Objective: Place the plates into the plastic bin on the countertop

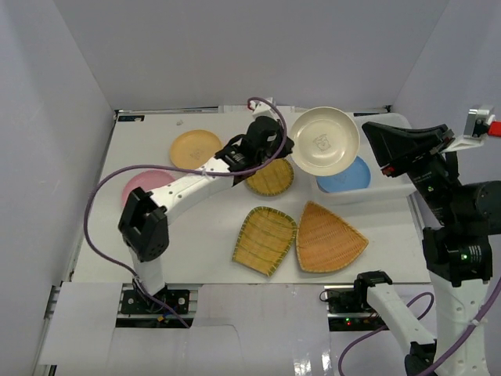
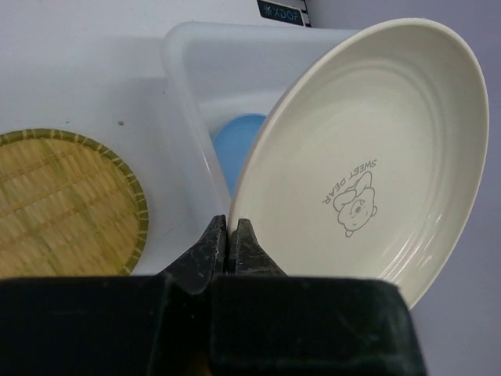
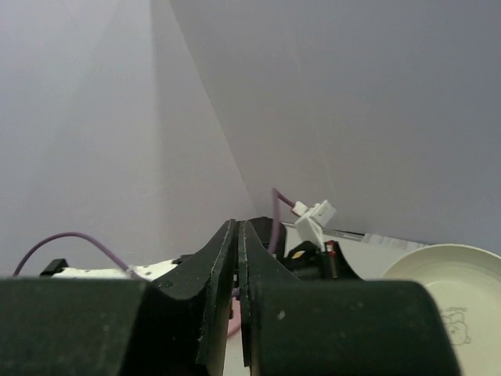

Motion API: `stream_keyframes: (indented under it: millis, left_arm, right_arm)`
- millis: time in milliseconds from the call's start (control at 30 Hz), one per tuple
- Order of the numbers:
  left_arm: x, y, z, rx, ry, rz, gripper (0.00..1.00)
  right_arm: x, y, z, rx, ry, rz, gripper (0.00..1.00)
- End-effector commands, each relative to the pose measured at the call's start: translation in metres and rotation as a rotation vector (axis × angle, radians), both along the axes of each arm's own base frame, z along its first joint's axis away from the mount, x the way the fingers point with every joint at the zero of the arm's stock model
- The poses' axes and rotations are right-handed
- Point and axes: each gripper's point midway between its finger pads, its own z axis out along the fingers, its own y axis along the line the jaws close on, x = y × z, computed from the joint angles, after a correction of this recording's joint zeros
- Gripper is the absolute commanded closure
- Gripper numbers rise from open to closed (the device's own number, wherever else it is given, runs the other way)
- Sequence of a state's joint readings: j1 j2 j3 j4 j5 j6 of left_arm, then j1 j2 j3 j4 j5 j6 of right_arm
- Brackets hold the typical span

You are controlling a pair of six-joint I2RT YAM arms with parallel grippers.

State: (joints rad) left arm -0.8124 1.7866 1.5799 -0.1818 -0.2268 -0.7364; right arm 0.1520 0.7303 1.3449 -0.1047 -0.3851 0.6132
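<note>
We see the left arm (image 1: pixel 188 188) stretched across the desk (image 1: pixel 203 244), the left gripper (image 2: pixel 229 235) clamped on the cream plate (image 2: pixel 368 149) by its rim, the plate tilted over the plastic bin (image 2: pixel 235 55) just ahead. The right gripper (image 3: pixel 238 235), raised, is closed on nothing.

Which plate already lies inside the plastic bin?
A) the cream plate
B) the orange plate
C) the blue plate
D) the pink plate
C: the blue plate lies on the floor of the bin, while the cream plate is held in the air by the left gripper.
</note>
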Motion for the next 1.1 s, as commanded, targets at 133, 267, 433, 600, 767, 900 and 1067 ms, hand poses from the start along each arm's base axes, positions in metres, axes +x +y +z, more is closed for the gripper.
stream_keyframes:
  millis: [133, 267, 433, 600, 767, 900, 1067]
  left_arm:
    - [0.029, -0.084, 0.008, -0.027, -0.080, -0.068, 1.00]
    - [0.033, -0.132, -0.011, 0.003, -0.077, -0.116, 1.00]
    - [0.041, -0.152, -0.039, 0.002, -0.055, -0.111, 1.00]
    - [0.041, -0.151, -0.062, 0.025, -0.021, -0.103, 0.76]
    - [0.047, -0.146, -0.062, 0.036, -0.038, -0.092, 0.36]
    - [0.059, -0.128, -0.038, -0.009, -0.050, -0.085, 0.21]
    - [0.075, -0.071, -0.005, -0.014, -0.078, -0.017, 0.20]
  right_arm:
    - [0.002, -0.001, -0.024, -0.028, 0.054, -0.014, 0.89]
    - [-0.003, -0.005, -0.034, -0.027, 0.063, -0.034, 0.88]
    - [-0.002, -0.009, -0.047, -0.039, 0.079, -0.065, 0.88]
    - [0.001, -0.014, -0.068, -0.049, 0.113, -0.101, 0.87]
    - [0.007, -0.017, -0.079, -0.059, 0.131, -0.123, 0.87]
    - [0.011, -0.020, -0.084, -0.072, 0.139, -0.147, 0.86]
    - [0.016, -0.016, -0.095, -0.085, 0.154, -0.136, 0.85]
